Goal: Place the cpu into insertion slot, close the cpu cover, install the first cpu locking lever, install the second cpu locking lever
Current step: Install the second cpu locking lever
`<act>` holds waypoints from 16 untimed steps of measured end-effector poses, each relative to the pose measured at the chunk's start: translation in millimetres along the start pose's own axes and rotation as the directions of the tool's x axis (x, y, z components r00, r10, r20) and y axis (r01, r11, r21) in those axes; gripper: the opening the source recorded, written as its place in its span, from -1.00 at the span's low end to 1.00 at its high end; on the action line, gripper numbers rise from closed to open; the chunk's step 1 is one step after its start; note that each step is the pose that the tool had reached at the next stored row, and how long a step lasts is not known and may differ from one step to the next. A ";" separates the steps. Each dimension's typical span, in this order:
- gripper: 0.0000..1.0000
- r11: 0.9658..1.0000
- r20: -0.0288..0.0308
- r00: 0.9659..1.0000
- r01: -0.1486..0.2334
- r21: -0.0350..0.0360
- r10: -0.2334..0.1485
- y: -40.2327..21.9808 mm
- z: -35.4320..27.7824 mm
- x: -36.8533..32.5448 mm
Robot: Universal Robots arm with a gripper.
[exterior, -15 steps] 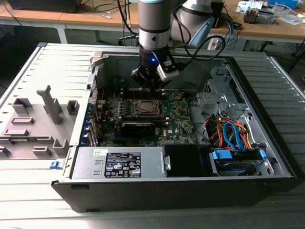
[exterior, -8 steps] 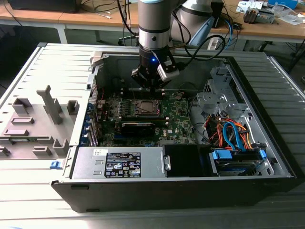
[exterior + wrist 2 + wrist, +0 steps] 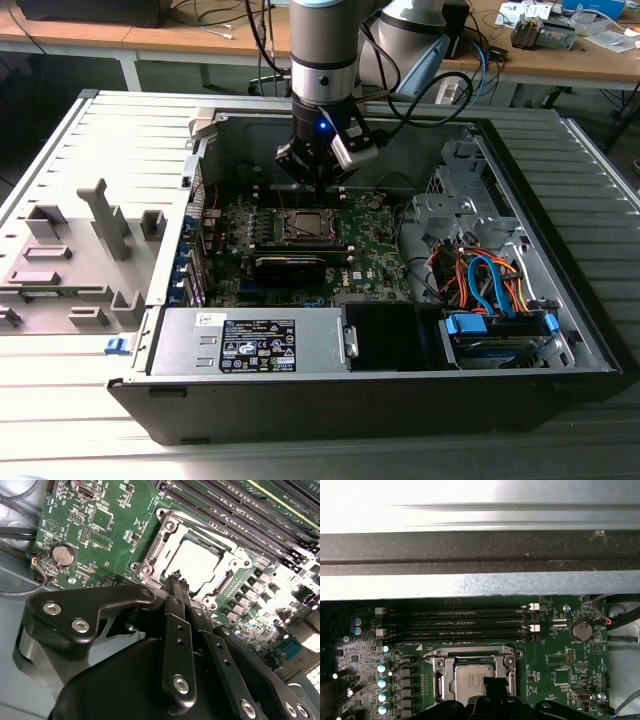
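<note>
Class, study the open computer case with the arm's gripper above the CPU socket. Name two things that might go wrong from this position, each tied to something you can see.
1. The gripper hangs close over the cpu in the insertion slot; a careless descent might scrape the chip or the cpu cover.
2. The memory slots lie right beside the socket, so sideways drift could knock them.

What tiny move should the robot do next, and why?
Probably ease to the left a little. The gripper hangs just above the socket, fingers pinched together, holding nothing. The cpu already sits in the insertion slot with the cpu cover over it, so the levers look due.
</note>
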State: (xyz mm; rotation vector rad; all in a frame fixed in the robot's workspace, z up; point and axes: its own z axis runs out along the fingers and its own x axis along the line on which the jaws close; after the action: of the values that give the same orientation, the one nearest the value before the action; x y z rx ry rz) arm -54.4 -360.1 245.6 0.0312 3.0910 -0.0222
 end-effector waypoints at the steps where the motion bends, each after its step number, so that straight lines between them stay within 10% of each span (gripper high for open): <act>1: -0.79 1.000 0.000 1.000 0.002 0.000 -0.002 0.0 0.0 0.0; 9: -0.79 1.000 -0.002 1.000 0.022 -0.001 -0.022 0.0 0.1 -0.1; 11: -0.79 1.000 -0.031 0.999 0.022 -0.001 -0.022 0.0 0.5 -0.2; 12: -0.79 1.000 -0.072 0.997 0.023 -0.001 -0.023 0.0 0.8 -0.6; 16: -0.79 1.000 -0.074 0.997 0.023 -0.001 -0.023 -0.1 -3.9 -0.9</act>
State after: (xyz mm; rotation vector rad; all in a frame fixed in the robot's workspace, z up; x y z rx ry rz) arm -53.7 -360.2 249.5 -0.0035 3.1651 -0.0215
